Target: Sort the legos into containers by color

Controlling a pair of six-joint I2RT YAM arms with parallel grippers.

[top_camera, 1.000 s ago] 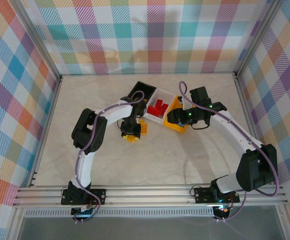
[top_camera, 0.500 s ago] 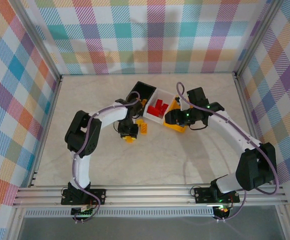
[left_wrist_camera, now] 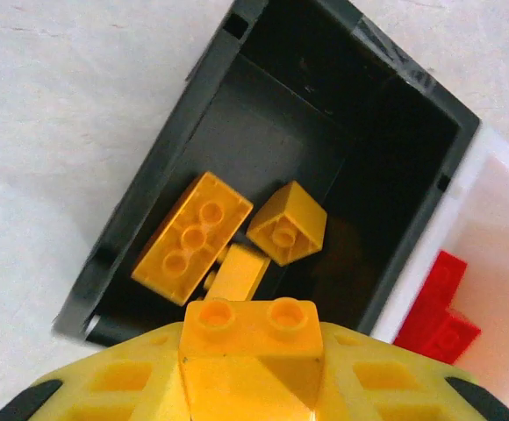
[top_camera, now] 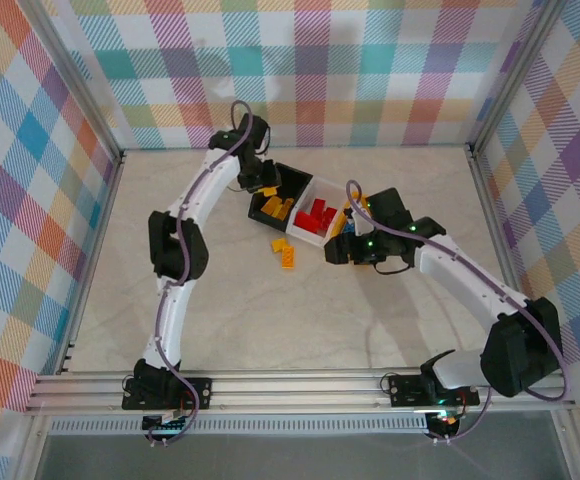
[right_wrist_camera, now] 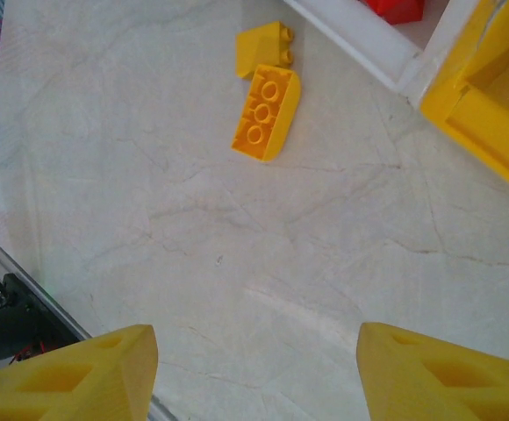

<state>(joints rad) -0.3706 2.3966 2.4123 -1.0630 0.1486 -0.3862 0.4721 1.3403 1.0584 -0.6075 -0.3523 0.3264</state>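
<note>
three yellow bricks (left_wrist_camera: 193, 237) in black bin (left_wrist_camera: 149, 189); left gripper (left_wrist_camera: 252, 373) clamps fourth (left_wrist_camera: 250, 326); right gripper (right_wrist_camera: 256, 355) apart.

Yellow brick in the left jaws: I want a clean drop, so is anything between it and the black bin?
Nothing visible. The held yellow brick hangs over the open black bin, where three yellow bricks lie loose.

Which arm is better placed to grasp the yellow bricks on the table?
Right. The right gripper is open near those loose yellow bricks; the left gripper holds a brick over the black bin.
</note>
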